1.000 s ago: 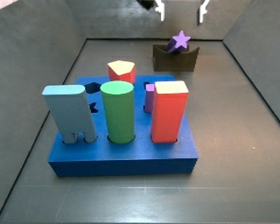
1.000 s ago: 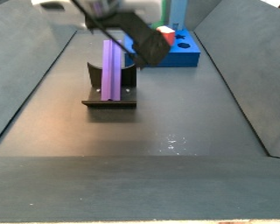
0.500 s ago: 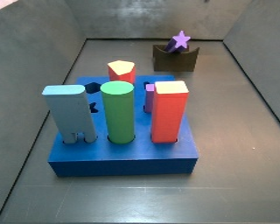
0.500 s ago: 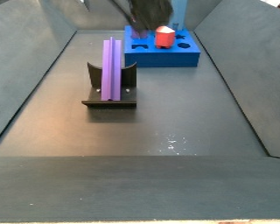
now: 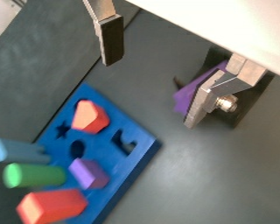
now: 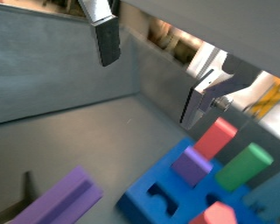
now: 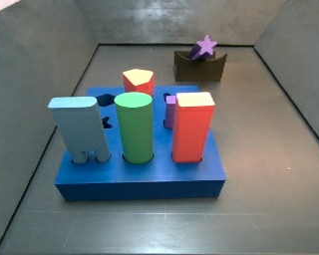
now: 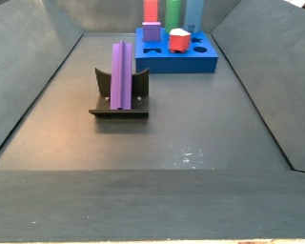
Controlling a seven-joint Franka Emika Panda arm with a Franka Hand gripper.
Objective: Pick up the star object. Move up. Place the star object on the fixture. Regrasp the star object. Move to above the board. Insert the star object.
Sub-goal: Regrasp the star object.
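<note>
The claw [image 5: 166, 74] hangs high above the floor with its jaws spread wide and nothing between the fingers [image 5: 108, 39], out of sight in both side views. Well below it, the purple star object [image 8: 122, 74] rests in the fixture [image 8: 119, 100], apart from the blue board [image 7: 143, 167] and its coloured pegs.

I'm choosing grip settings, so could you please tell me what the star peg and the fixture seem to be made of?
The star peg looks like matte purple plastic, possibly printed: uniform colour, crisp ridges, no glare. The fixture seems dark, dull plastic or coated metal; I can't tell which. The pincer, open and empty in both wrist views, has silver metal-looking fingers.
</note>
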